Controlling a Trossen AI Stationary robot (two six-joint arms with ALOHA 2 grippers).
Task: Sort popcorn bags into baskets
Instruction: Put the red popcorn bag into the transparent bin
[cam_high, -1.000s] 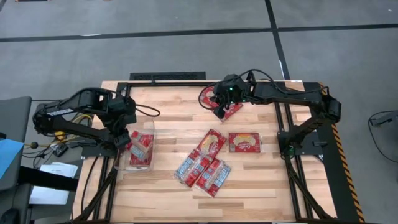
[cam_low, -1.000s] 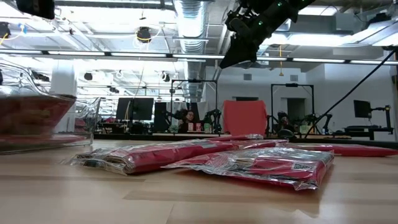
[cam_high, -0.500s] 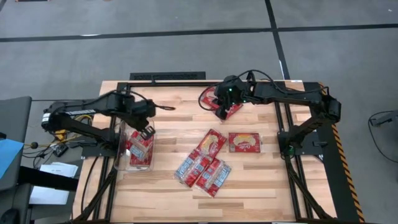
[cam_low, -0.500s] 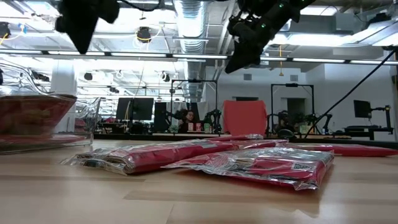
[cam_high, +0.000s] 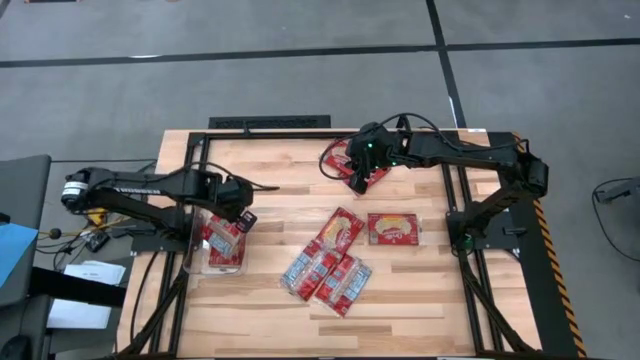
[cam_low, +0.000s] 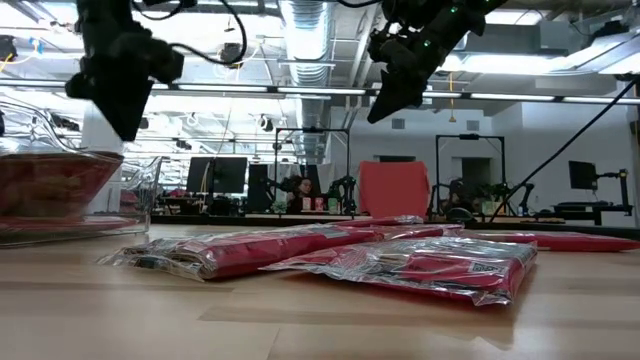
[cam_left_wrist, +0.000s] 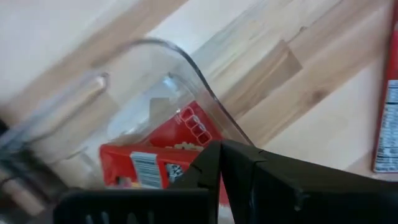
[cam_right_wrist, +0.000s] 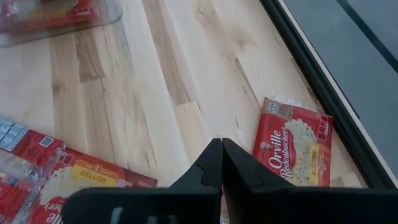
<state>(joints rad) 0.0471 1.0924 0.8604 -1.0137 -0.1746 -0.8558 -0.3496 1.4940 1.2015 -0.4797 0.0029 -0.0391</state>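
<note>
Your left gripper (cam_high: 243, 213) hangs over the far right corner of the clear plastic tub (cam_high: 196, 262), blocking part of the glossy red packets (cam_high: 224, 240) lying inside; its dark fingers (cam_left_wrist: 219, 163) press together with nothing between them. Your right gripper (cam_high: 362, 180) sits over packets (cam_high: 341, 158) at the table's far edge, hiding most of them; those fingers (cam_right_wrist: 217, 158) are also closed and empty. More flat, crinkly packets (cam_high: 329, 263) lie mid-table on pale wood planks (cam_high: 280, 200). Beyond the table, the low view shows a workshop with monitors, too distant to read.
</note>
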